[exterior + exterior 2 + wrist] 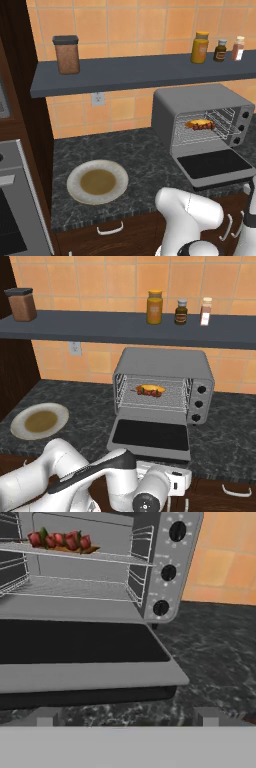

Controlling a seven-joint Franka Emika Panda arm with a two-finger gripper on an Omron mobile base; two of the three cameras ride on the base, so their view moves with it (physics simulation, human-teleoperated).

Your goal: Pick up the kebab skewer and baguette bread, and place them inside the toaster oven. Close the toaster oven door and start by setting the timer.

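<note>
The grey toaster oven (200, 100) (160, 363) stands on the dark counter with its door (215, 165) (150, 435) (75, 642) folded down flat. On the wire rack inside lie the kebab skewer (206, 126) (144, 390) (60, 539) and, right against it, the golden baguette bread (196, 122) (156, 389). My gripper (127, 717) is open and holds nothing. It sits low in front of the door's front edge, looking into the oven. Three knobs (168, 572) run down the oven's right side.
A cream plate (97, 181) (39, 421) lies on the counter left of the oven. A dark shelf (150, 70) above carries a brown canister (66, 54) and three bottles (155, 306). A steel wall oven (15, 200) stands far left.
</note>
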